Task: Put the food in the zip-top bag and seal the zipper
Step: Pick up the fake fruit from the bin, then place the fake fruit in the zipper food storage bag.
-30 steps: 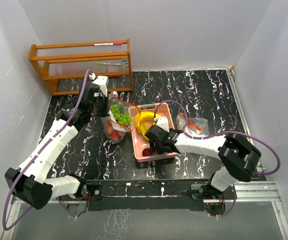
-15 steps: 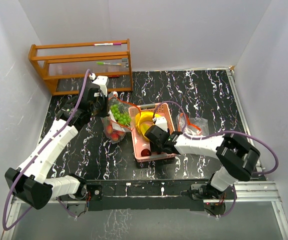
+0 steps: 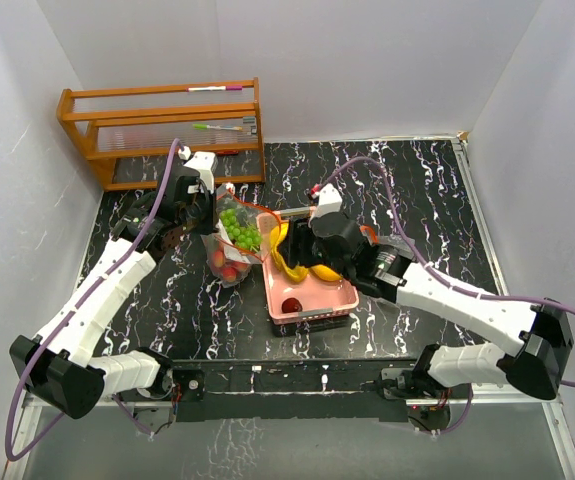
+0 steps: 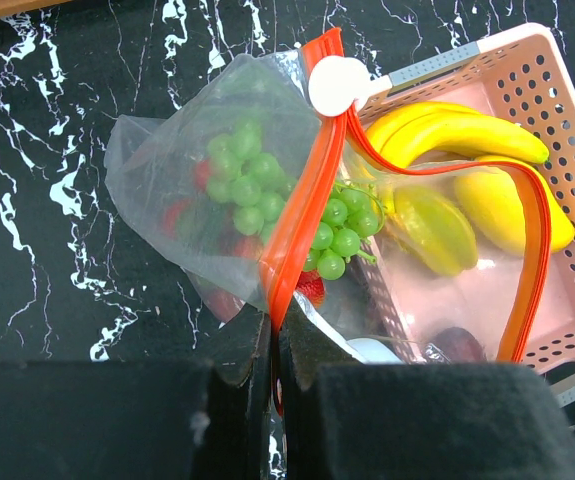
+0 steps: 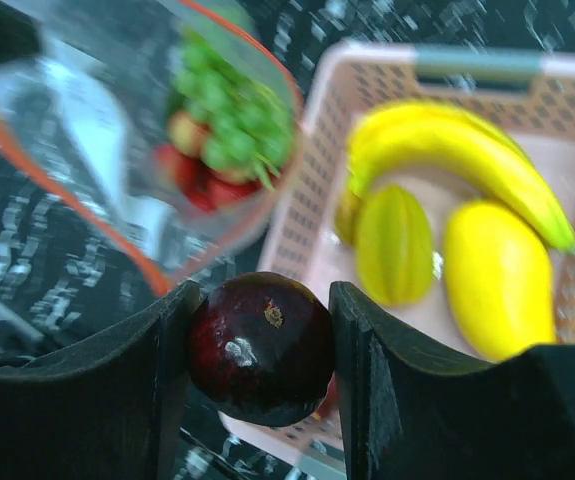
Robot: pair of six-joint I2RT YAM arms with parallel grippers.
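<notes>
1: Two risks, as I judge it. Right claw (image 5: 262, 362) is clamped on a plum (image 5: 260, 345). Its fingers are apart only by the fruit's width, with the pads on opposite sides. The skin is smooth and round and the contact is small, so a jolt could squirt it out.

2: And the second?

1: Missing the mouth. The bag (image 5: 87, 130) sits below and left of the claw, its mouth open toward it. The mouth is soft film with only a zipper strip to stiffen it. Release short and the plum could strike the edge, then roll onto the table (image 4: 47, 120) or drop back.

2: Anything in the bag?

1: Grapes (image 5: 232, 125) and strawberries (image 5: 202, 175), past the rim and deeper in.

2: And on the claw's other side?

1: The basket (image 5: 467, 62), to the right and beyond. The starfruit (image 5: 392, 240) is nearest, then the mango (image 5: 502, 275), with the banana (image 5: 467, 165) farthest. The top view shows a second plum (image 3: 291, 305) in there too. None of those is bagged yet.

2: The far arm?

1: The left claw (image 4: 277, 345) is across the bag from the right one. Its fingers are pressed together on the orange zipper (image 4: 295, 230) and hold the mouth up. If that pinch slips, the mouth may sag shut. The right claw nudging the film could drag the strip free.
</notes>
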